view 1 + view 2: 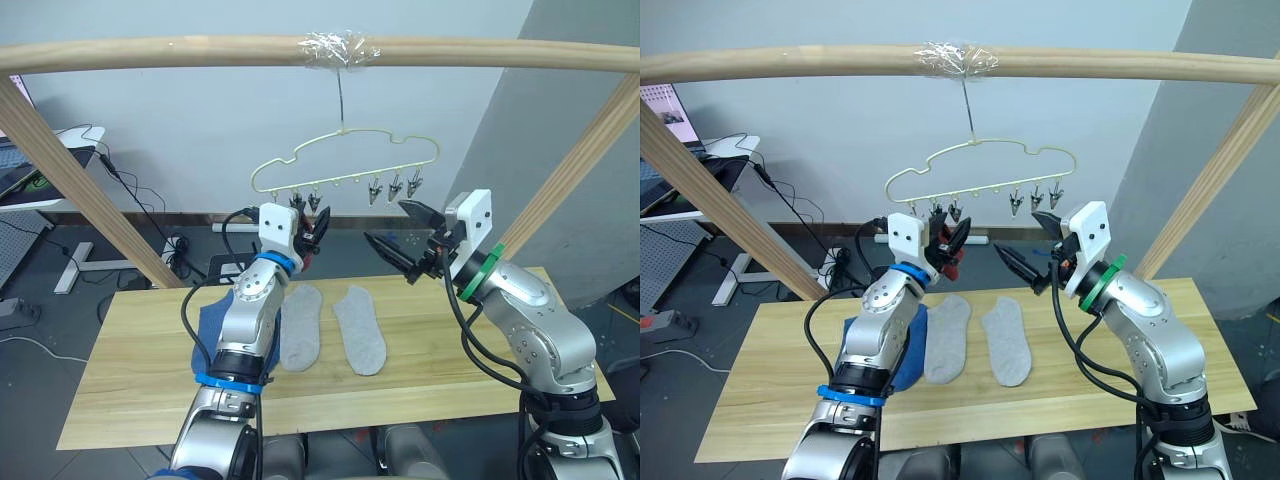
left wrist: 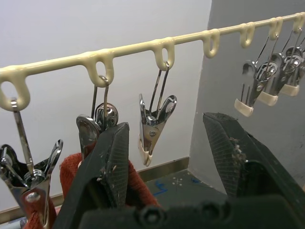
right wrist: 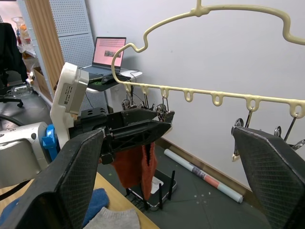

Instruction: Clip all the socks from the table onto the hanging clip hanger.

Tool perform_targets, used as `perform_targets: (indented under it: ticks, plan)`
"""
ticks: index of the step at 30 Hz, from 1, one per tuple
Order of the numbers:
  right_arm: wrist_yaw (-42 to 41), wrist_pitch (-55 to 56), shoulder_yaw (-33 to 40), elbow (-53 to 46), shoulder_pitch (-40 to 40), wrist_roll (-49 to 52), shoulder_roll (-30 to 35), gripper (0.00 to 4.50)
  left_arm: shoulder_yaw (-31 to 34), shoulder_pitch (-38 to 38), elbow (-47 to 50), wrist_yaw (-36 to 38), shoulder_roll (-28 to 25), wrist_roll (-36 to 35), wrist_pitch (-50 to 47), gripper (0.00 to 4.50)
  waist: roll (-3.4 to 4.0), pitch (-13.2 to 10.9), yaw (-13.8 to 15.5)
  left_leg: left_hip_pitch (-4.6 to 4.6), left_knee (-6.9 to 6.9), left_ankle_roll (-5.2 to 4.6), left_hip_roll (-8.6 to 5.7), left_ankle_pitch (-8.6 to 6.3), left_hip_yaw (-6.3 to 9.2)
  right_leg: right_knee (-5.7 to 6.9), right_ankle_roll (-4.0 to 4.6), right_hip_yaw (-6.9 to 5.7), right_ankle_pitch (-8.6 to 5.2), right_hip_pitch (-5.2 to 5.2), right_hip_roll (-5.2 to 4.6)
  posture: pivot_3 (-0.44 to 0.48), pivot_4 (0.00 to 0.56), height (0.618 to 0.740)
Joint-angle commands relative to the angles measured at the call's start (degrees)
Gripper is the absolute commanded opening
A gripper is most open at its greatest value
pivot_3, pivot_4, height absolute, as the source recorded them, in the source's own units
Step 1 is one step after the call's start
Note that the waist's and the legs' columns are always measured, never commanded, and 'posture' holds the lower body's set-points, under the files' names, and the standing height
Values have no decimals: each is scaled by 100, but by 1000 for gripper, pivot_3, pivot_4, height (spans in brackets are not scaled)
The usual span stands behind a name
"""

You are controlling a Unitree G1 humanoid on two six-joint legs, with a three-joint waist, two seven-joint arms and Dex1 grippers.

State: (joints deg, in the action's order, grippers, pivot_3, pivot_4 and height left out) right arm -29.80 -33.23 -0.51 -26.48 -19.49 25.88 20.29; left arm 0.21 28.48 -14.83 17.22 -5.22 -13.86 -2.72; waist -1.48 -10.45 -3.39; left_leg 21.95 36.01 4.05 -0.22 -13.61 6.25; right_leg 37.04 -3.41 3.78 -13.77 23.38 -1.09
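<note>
left gripper (image 1: 318,229) fingers spread open just beside rust red sock (image 3: 136,164) hanging from clip hanger (image 1: 345,165), right gripper (image 1: 400,240) fingers wide open nearby, two grey socks (image 1: 330,325) and blue sock (image 1: 212,318) on desk (image 1: 420,385), wooden pole frame (image 1: 200,50), grey wall behind

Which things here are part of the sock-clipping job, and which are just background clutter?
Job:
- clip hanger
- rust red socks hanging from its clips
- grey socks
- blue sock
- table
- left end effector
- right end effector

Background:
- wooden pole frame
- laptop
- floor cables
</note>
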Motion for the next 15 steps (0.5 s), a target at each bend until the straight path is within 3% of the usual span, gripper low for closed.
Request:
perform_targets:
  ticks: [1, 15]
  plan:
    - [28, 118, 137, -96, -62, 50, 37, 4500, 21, 173, 75, 55, 50, 53, 193, 2693, 0, 0, 0, 0, 0, 0, 0, 0, 0, 0, 0, 0, 0, 0, 0, -103, 150, 740]
    - [109, 148, 116, -92, -61, 13, 14, 4500, 42, 419, -186, 154, 193, 73, 354, 2693, 0, 0, -19, -1, 1, 0, 0, 0, 0, 2, -1, 0, 1, 0, 0, -125, 150, 740]
